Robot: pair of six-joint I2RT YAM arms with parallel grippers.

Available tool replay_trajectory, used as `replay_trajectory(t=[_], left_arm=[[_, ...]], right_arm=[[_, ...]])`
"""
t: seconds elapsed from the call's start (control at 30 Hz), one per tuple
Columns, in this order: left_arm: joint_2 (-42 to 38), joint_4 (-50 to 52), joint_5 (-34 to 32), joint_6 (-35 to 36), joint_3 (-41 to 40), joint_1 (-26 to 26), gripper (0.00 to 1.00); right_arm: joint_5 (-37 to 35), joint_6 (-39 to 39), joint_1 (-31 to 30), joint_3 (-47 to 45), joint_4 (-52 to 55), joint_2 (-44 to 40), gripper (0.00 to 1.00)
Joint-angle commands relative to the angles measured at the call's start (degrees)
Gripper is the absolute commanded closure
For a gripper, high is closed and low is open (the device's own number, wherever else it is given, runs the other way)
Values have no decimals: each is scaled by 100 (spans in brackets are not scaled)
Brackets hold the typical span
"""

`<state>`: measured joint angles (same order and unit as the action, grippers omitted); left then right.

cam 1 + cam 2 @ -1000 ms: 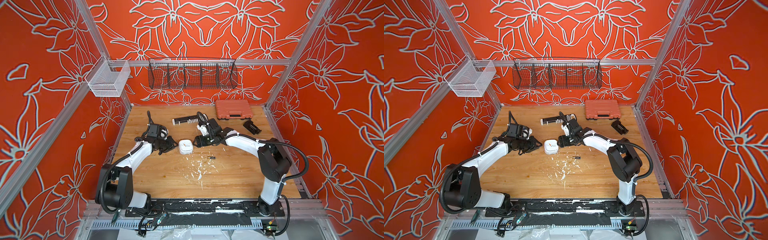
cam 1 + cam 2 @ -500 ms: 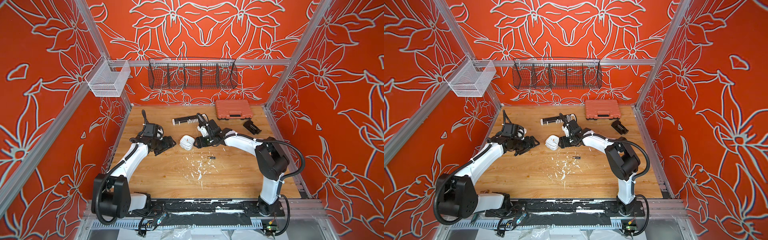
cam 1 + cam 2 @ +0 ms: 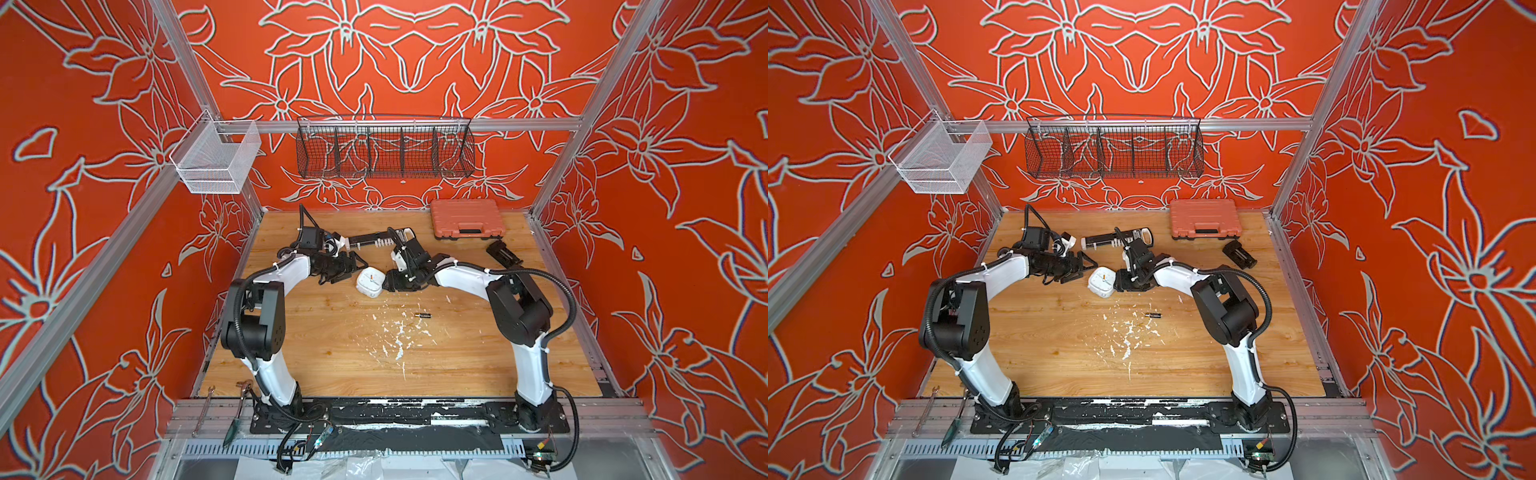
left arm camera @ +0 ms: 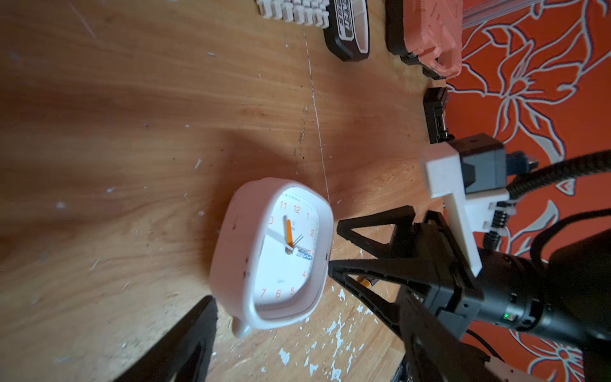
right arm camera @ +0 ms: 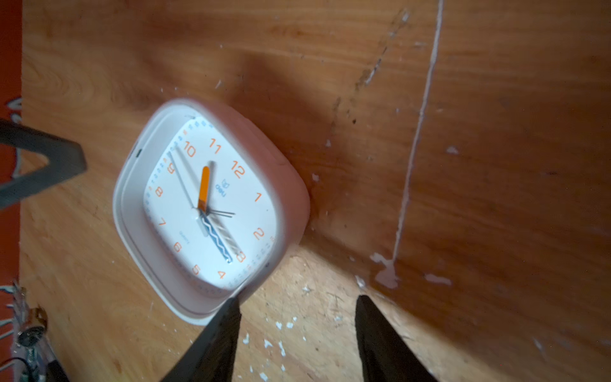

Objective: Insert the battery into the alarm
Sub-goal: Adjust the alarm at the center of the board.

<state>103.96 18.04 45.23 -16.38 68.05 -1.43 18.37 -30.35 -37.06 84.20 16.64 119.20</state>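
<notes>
Nearest the robot's base, the battery [image 3: 423, 315] is lying loose on the wood table [image 3: 316, 353], right by a patch of white flecks [image 3: 397, 338] and well apart from both grippers.

Further back is the alarm [image 3: 370, 282], face up w/ the orange hand showing, sitting b/w the two arms. The left gripper [image 3: 348, 272] has its fingers spread wide and sits just beside the alarm, not touching it afaict. The right gripper [image 5: 297, 306] is on the other side, jaws apart w/ nothing b/w them. One fingertip [image 5: 228, 317] is right up against the alarm's rim by the 4, and it looks like contact tbh.

Behind that there's a black-and-white tool [image 3: 370, 240], a black block [image 3: 503, 254] and an orange case [image 3: 465, 218] near the back wall. Up on the wall are a black wire basket [image 3: 384, 147] and a white mesh basket [image 3: 214, 162].
</notes>
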Motion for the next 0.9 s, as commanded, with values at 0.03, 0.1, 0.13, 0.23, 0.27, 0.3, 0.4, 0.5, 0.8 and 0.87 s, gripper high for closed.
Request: replay_trajectory(t=[0.03, 0.1, 0.13, 0.23, 0.27, 0.3, 0.4, 0.5, 0.8, 0.87], left_arm=[[499, -181, 890, 263, 95, 81, 10], [443, -191, 907, 310, 17, 95, 8], [372, -233, 842, 311, -73, 119, 8], [245, -332, 614, 247, -302, 250, 8], [268, -355, 610, 193, -318, 290, 7], [325, -415, 637, 91, -306, 316, 7], [487, -666, 853, -218, -346, 298, 7], [392, -1177, 853, -571, -685, 205, 7], [215, -2044, 851, -1153, -1217, -59, 7], [91, -2460, 887, -1423, -1493, -59, 7]], right_arm=[[62, 169, 95, 316, 496, 233, 51], [193, 275, 179, 431, 651, 319, 54], [210, 321, 211, 489, 731, 353, 54], [253, 544, 275, 750, 1060, 442, 54], [313, 650, 285, 793, 1100, 404, 54], [362, 731, 273, 743, 983, 309, 54], [265, 692, 274, 367, 497, -150, 43], [186, 466, 300, 395, 395, -244, 34], [342, -173, 291, 869, 502, 350, 31], [376, -115, 302, 946, 535, 476, 33]])
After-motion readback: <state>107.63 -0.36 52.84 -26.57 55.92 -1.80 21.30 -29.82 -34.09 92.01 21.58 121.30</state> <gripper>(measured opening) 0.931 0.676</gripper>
